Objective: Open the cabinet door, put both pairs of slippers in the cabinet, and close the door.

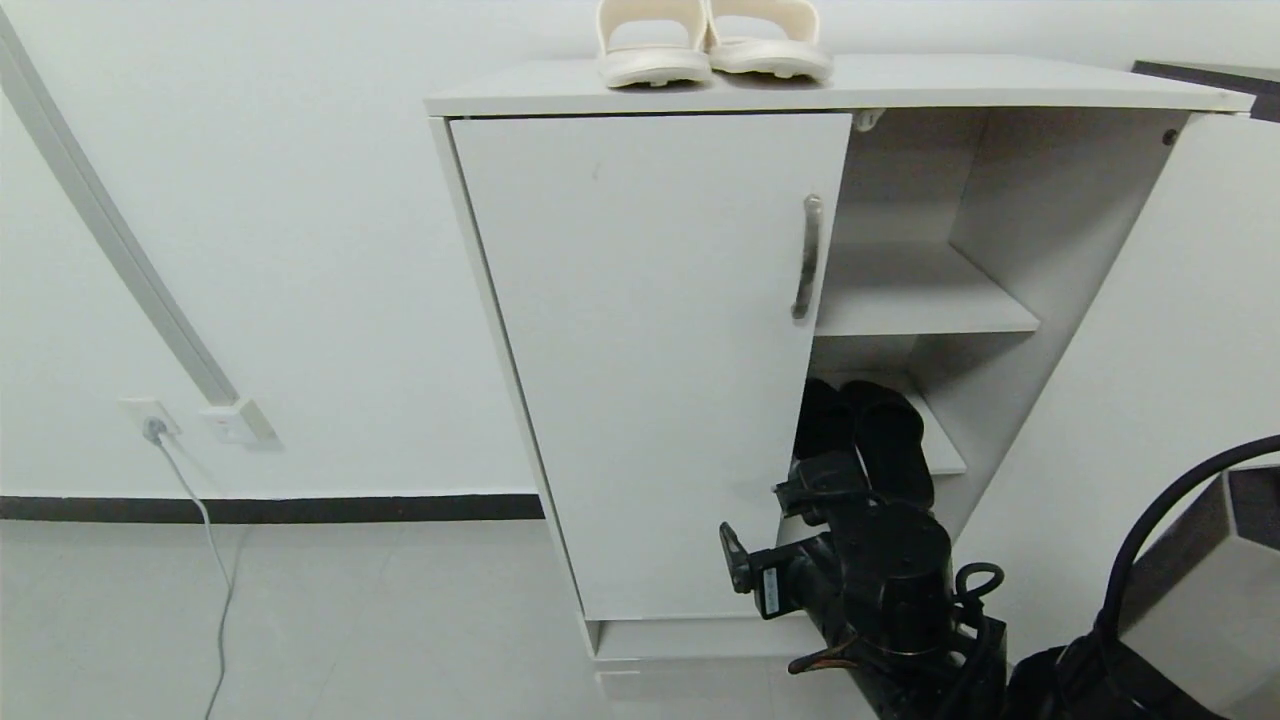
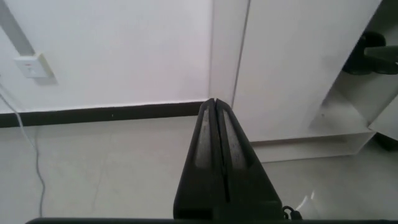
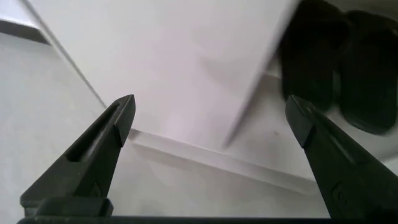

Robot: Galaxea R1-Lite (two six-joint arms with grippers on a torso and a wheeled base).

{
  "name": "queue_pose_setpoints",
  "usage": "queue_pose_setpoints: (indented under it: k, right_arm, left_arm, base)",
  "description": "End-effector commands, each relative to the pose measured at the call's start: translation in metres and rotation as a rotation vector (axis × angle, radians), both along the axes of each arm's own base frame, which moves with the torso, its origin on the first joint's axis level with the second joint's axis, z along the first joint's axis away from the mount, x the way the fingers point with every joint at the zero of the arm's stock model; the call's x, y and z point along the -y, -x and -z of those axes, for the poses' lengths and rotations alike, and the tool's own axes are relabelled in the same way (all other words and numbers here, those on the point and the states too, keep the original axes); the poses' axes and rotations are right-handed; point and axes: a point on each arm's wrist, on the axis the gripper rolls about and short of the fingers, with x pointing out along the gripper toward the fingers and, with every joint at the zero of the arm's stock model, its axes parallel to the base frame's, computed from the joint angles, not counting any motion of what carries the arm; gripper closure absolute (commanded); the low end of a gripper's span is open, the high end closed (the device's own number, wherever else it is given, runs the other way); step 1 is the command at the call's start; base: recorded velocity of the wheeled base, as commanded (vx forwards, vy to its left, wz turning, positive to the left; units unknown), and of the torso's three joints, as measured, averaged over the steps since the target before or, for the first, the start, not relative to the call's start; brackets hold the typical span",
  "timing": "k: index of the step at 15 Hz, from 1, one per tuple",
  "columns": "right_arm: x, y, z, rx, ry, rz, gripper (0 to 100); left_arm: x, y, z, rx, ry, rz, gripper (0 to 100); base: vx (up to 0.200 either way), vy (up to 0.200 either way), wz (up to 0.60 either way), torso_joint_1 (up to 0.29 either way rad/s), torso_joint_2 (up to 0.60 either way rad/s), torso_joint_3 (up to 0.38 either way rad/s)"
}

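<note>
Atop white two-door cabinet [image 1: 1000, 85]: cream open-toe slippers [image 1: 712, 45] are set | lower shelf [image 1: 947, 452], right door [image 1: 1150, 400] swung open: black slippers [image 1: 880, 435] are laid | right gripper [image 3: 211, 109]: held near black pair, jaws spread wide | left gripper [image 2: 215, 102]: held over grey floor [image 2: 93, 168], jaws pressed together

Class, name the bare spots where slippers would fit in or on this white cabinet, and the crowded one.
Free: upper shelf, between closed left door and right wall; cabinet top beside the cream slippers. Crowded: lower shelf, with black slippers and the open right gripper in front.
</note>
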Motion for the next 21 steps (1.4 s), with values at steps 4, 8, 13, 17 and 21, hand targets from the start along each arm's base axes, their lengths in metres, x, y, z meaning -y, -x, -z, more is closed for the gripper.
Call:
queue_pose_setpoints:
  k: [4, 8, 13, 17, 21]
  right_arm:
    - [0.0060, 0.0038, 0.0039, 0.002, 0.003, -0.051, 0]
    - [0.0062, 0.0038, 0.0026, 0.015, -0.004, -0.050, 0]
    - [0.0069, 0.0039, 0.0021, 0.044, -0.013, -0.053, 0]
    - [0.0072, 0.0041, -0.0010, 0.052, -0.021, -0.054, 0]
    - [0.0070, 0.0040, 0.0006, 0.049, -0.019, -0.054, 0]
  left_arm:
    - [0.0000, -0.0001, 0.0002, -0.003, 0.000, -0.001, 100]
    - [0.0000, -0.0001, 0.0002, -0.003, 0.000, -0.002, 100]
    - [0.0000, 0.0000, 0.0002, -0.001, 0.002, -0.002, 100]
    - [0.0000, 0.0000, 0.0000, 0.000, 0.002, -0.002, 100]
    - [0.0000, 0.0000, 0.0002, -0.001, 0.002, -0.002, 100]
  base:
    - [0.000, 0.100, 0.00, 0.002, 0.00, 0.004]
    - [0.000, 0.000, 0.00, 0.000, 0.00, 0.000]
    - [0.000, 0.000, 0.00, 0.000, 0.00, 0.000]
    - [0.000, 0.000, 0.00, -0.001, -0.09, -0.099]
    - [0.000, 0.000, 0.00, 0.021, -0.34, -0.360]
